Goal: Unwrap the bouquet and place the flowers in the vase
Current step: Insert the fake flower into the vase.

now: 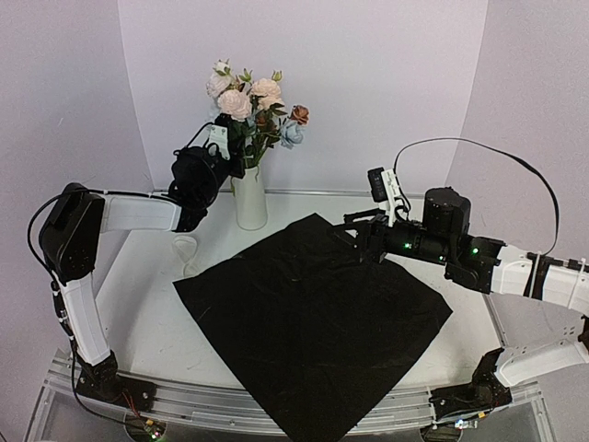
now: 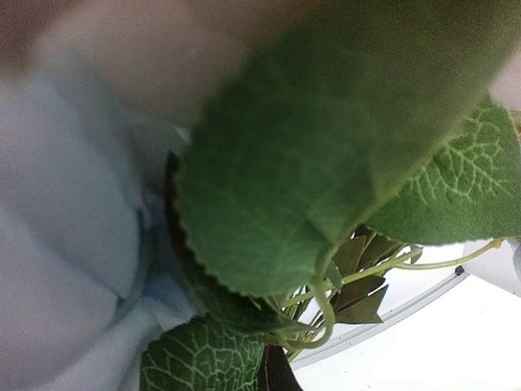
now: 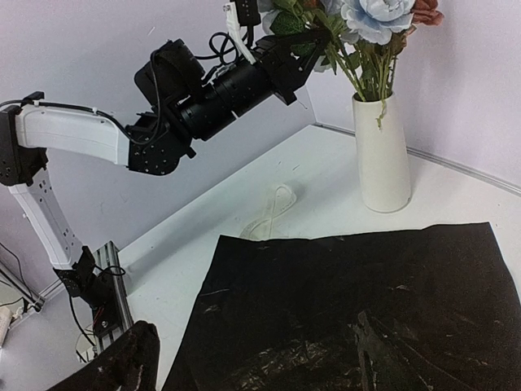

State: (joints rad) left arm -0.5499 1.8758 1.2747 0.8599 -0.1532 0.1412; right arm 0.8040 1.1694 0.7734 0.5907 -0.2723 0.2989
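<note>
– Green leaf [image 2: 277, 179] fills the middle of the left wrist view, very close, with a blurred pale blue bloom [image 2: 65, 212] beside it. No fingers show there. How does the left gripper stand?

– Its jaws are pressed together. The right wrist view shows the left gripper [image 3: 322, 32] from the side, its tip among the stems just above the mouth of the vase [image 3: 381, 155]. Whether a stem is pinched between them, I cannot tell.

– And where are the flowers?

– The flowers [image 1: 250, 101] stand in the white vase at the far side of the table [image 1: 138, 304]. The stems are upright, so the long axis is vertical, and the left gripper meets it sideways, from the left.

– Which arm is nearer?

– The left one, clearly. The right gripper [image 1: 353, 232] is spread wide and holds nothing. It is well apart to the right, over the far corner of the black wrapping sheet [image 1: 313, 322].

– What does only the top view give?

– Both arms together, and the whole sheet lying flat. The cream ribbon [image 1: 187, 250] lies loose on the table near the vase. I judge the next move is to draw the left gripper away without tipping the vase.
</note>
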